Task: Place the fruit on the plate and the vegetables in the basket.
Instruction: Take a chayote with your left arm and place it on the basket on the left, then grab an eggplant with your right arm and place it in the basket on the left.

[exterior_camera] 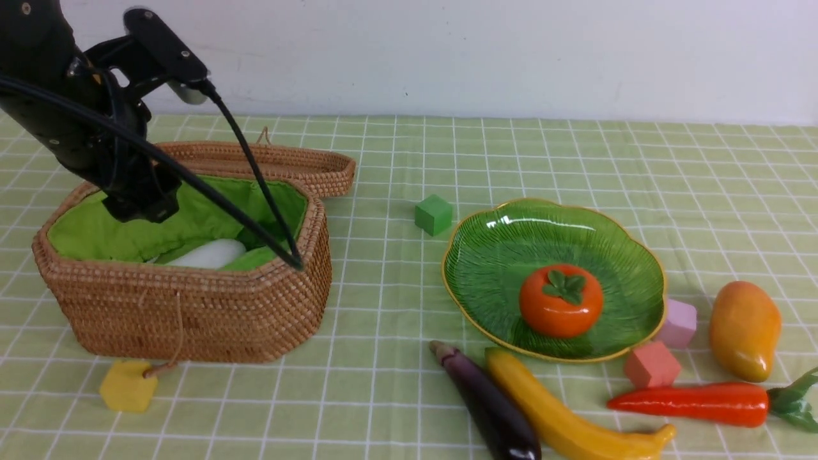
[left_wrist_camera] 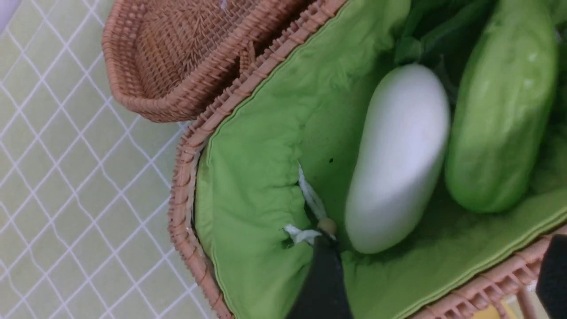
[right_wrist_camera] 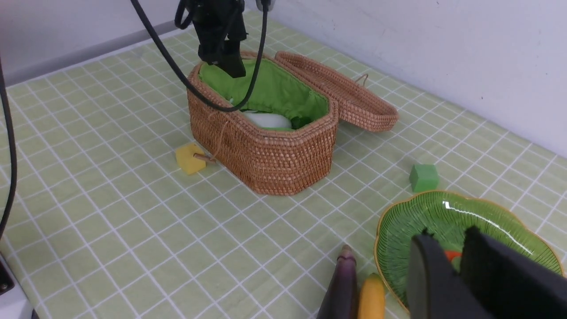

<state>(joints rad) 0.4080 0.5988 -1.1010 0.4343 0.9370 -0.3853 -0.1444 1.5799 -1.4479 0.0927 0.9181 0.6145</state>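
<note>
Eggplant (exterior_camera: 486,402): nearest, just in front of the plate's near-left rim and right beside the banana. It looks rigid, light and glossy, so probably slippery. Best clamped across the thick middle, away from the tapering stem end.
Banana (exterior_camera: 562,415): in front of the plate, running alongside the eggplant. A hard, smooth curve, so a hold across mid-length should keep it level.
Carrot (exterior_camera: 690,404): in front of the plate and to its right. Take the firm red body, since the leafy top looks too floppy.
Mango (exterior_camera: 744,331): right of the plate, with a pink cube (exterior_camera: 677,322) between it and the rim. Rounded and shiny, so take it across the narrow width.
Right tool (right_wrist_camera: 460,266): near the plate's front edge, high above the table. Its fingers are narrowly apart and grip nothing.
Plate (exterior_camera: 505,255): ceramic, likely fragile, so set fruit down gently. The persimmon (exterior_camera: 560,310) sits in it.
Basket (exterior_camera: 192,313): well left of the plate, lid (exterior_camera: 268,163) folded back. The radish (left_wrist_camera: 398,159) and gourd (left_wrist_camera: 500,115) lie side by side on its lining.
Left tool (left_wrist_camera: 440,235): over the basket, far left of the plate. Its fingers are spread wide and empty, and the radish lies free below.
Remaining: by my judgement, banana and mango to the plate, eggplant and carrot to the basket.
</note>
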